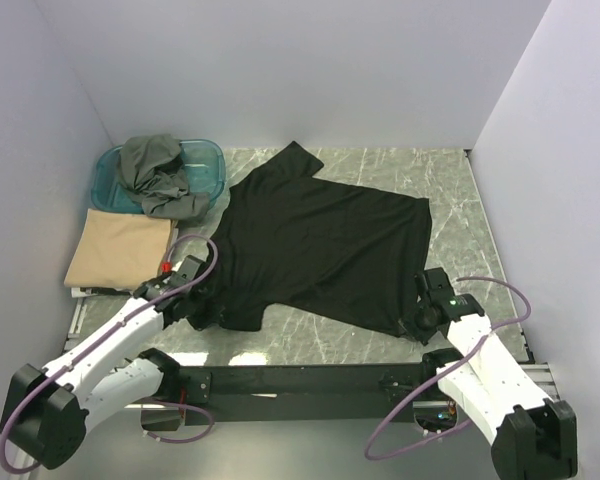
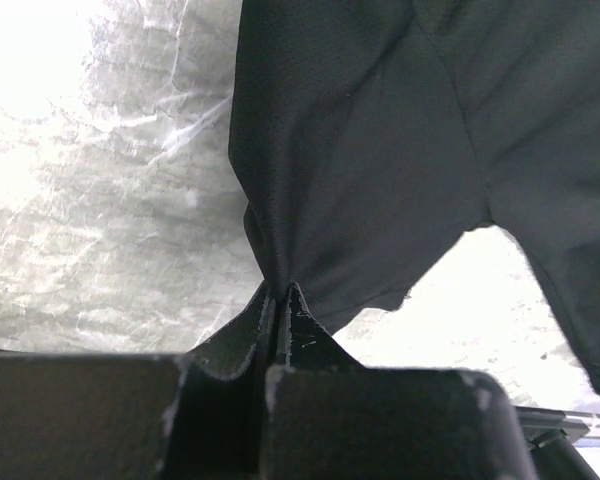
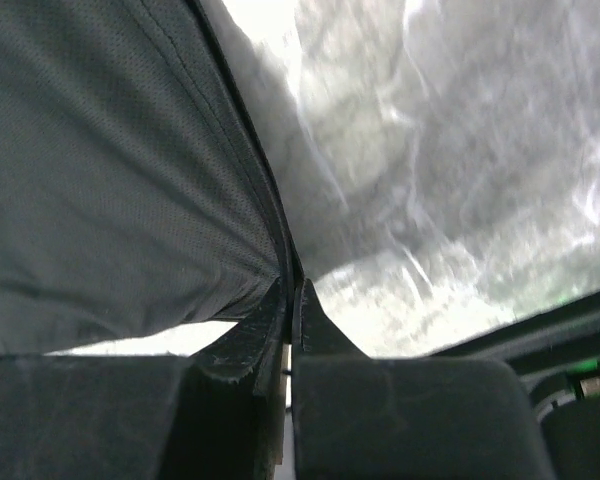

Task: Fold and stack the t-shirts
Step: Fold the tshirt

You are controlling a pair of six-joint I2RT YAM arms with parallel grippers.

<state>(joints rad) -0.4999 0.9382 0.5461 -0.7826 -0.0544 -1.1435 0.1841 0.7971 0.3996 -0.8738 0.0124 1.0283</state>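
Black t-shirt [image 1: 330, 240] spread flat across the middle of the marble worktop [image 1: 380, 345]. Its near-left part is pinched between the closed jaws of the left gripper [image 2: 280, 292], and its near-right corner is clamped likewise by the right gripper [image 3: 293, 285]. Tan-beige t-shirt [image 1: 120, 250] lies folded at the left edge; grey-olive t-shirt [image 1: 158, 175] is heaped in the teal tub [image 1: 212, 160] at the far-left corner.

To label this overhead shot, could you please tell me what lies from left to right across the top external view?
In order: folded tan t-shirt → left gripper → black t-shirt → right gripper.
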